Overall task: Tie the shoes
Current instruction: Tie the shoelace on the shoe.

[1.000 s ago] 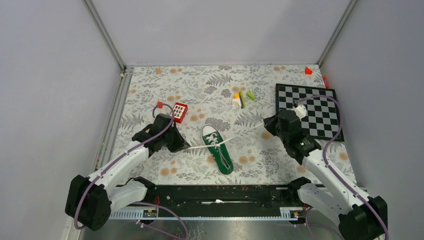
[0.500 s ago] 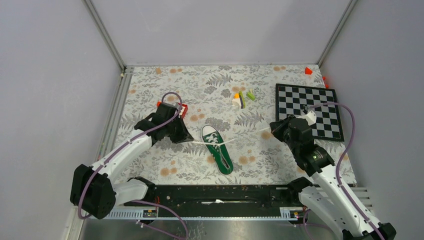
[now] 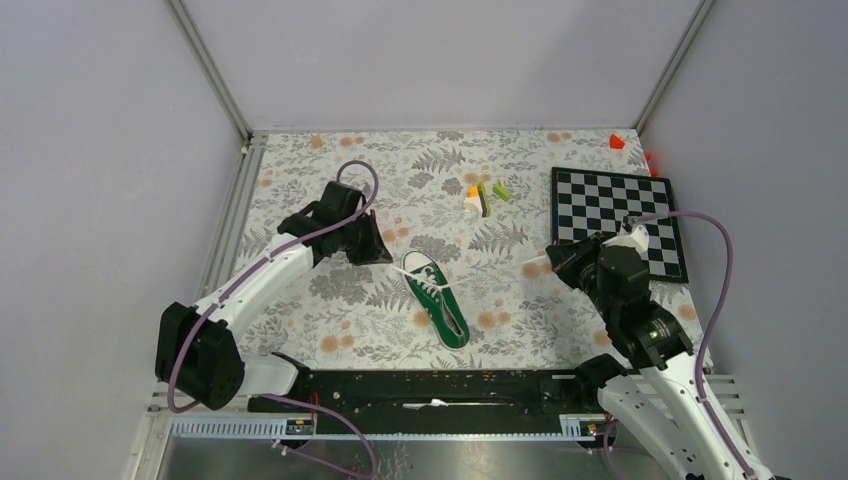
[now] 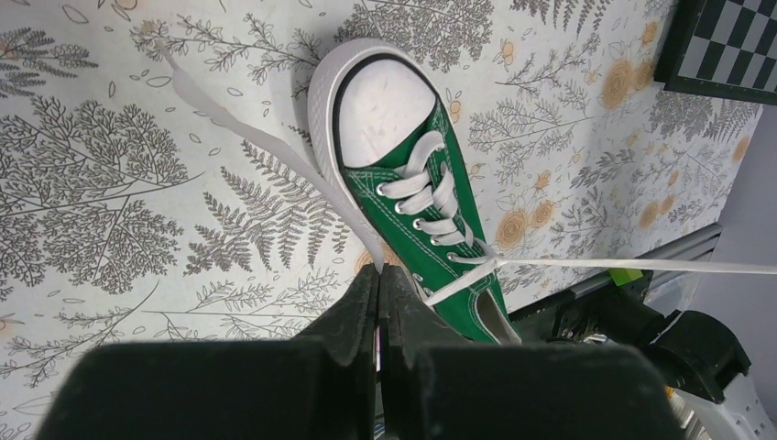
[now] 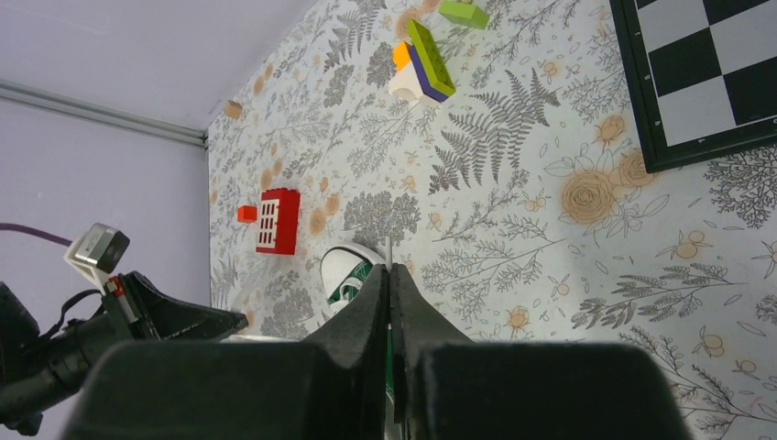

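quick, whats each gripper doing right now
left gripper: closed, pinching one white lace
right gripper: closed, pinching the other lace, which runs taut from the sneaker

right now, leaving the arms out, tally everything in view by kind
green sneaker: 1
chessboard: 1
red keypad-like block: 1
stack of coloured bricks: 1
loose lime brick: 1
small red pieces: 4
small tan block: 1
total: 10

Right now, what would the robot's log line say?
left gripper: shut on left lace | right gripper: shut on right lace | sneaker: no bow yet
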`<control>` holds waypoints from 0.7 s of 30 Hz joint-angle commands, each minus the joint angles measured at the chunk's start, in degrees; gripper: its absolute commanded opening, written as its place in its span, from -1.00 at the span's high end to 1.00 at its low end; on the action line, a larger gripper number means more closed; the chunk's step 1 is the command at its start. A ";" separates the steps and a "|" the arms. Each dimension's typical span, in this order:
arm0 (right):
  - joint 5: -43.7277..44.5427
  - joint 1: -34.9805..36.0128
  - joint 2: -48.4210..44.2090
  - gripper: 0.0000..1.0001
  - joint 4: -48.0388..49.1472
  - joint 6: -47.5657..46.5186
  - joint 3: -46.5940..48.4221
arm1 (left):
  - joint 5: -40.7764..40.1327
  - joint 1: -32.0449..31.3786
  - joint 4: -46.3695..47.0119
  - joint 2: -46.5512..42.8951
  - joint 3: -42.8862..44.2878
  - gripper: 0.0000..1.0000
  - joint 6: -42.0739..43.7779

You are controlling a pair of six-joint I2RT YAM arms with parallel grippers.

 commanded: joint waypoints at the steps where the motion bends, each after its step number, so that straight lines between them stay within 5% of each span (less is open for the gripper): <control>1: -0.93 -0.38 -0.72 1.00 -0.95 -0.27 2.61 | 0.10 0.29 0.74 1.29 4.11 1.00 2.29; 12: -2.76 -0.29 1.32 1.00 0.51 -3.40 6.76 | 2.78 -4.09 0.57 0.75 7.46 1.00 3.67; 21: -13.28 -0.19 18.30 1.00 11.97 -6.54 10.37 | 1.01 -9.62 0.13 -8.41 0.49 1.00 2.60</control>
